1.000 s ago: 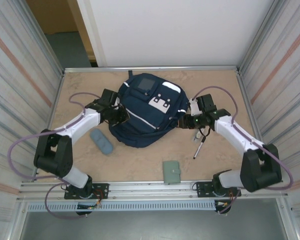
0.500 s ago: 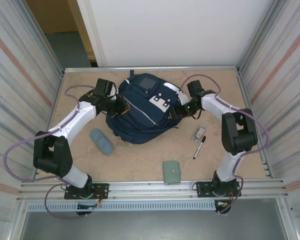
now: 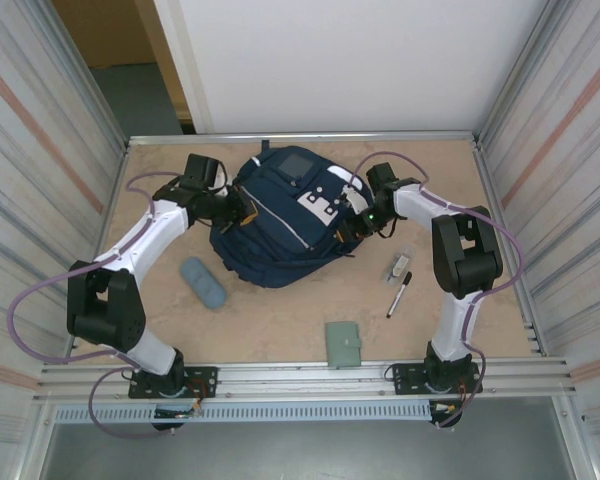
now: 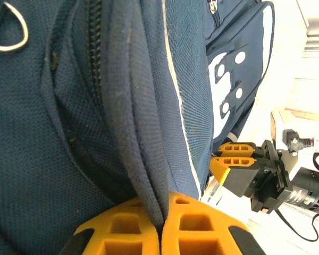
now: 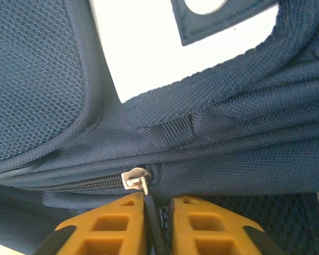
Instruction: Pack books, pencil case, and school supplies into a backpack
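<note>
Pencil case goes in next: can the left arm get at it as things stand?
Likely not yet: the left tool is shut on the backpack. The pencil case itself lies uncovered beside that arm.

a tan wooden tabletop (image 3: 280, 320) lies beneath the left gripper (image 3: 242, 215) and right gripper (image 3: 352, 228). beyond both stands a white panel (image 3: 350, 60); ribbed metal walls (image 3: 40, 170) rise outboard of each. light is even.

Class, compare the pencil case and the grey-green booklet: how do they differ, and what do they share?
The pencil case is slate-blue, the booklet grey-green. The pencil case is oblong with rounded ends, the booklet square. The pencil case lies diagonally, the booklet square to the table. Both lie flat outside the backpack.
</note>
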Tool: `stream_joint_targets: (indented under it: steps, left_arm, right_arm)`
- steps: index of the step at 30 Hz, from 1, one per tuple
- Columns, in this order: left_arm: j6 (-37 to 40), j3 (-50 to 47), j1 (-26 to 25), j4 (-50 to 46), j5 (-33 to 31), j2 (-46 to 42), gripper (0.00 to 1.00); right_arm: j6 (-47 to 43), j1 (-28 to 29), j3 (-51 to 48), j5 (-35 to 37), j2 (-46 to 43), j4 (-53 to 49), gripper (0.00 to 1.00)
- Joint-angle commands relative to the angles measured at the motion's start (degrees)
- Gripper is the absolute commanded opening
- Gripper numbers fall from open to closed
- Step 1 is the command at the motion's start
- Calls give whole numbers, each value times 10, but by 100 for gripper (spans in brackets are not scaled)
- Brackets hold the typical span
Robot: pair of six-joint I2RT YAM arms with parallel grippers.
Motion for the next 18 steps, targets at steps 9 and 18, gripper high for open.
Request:
stream_joint_targets:
  steps: [9,18]
  left_arm:
    - [-56,15,22,63,22,0,0]
    - [-85,-38,23,100,-29,-7,0]
  right_arm:
    - [-5,16,-30,-15,-69,-18,0]
    - [-51,135,5,285,-96,-136,0]
